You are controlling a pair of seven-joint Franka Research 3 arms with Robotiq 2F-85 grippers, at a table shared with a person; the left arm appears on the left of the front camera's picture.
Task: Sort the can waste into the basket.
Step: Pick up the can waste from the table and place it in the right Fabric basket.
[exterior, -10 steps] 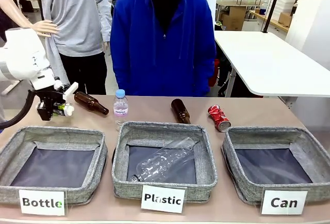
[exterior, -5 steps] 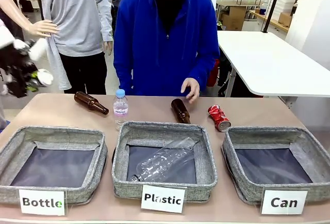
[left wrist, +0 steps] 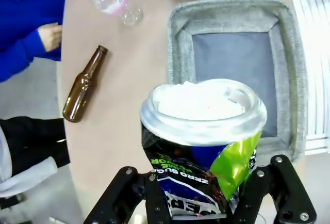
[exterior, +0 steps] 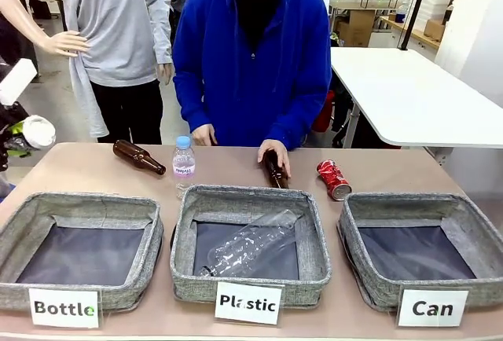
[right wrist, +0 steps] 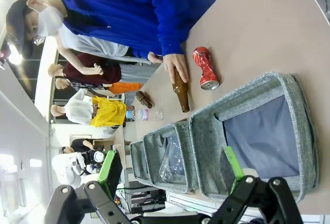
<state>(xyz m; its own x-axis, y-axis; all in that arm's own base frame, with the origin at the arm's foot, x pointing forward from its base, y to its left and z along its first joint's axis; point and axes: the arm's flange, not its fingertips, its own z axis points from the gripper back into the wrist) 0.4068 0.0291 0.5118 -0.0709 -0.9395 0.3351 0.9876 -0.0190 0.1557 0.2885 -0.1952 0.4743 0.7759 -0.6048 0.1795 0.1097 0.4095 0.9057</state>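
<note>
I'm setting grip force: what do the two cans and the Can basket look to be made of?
Black-blue can: thin metal, with a silvery rim and a glossy, creased printed wall. Red can: probably the same, glossy and dented. Can basket: matte grey woven fabric with a dark, smooth lining.

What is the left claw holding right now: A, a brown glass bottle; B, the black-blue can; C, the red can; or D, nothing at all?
B: in the left wrist view the left claw is shut on the black-blue can with green and white print, while the red can lies on the table.
</note>
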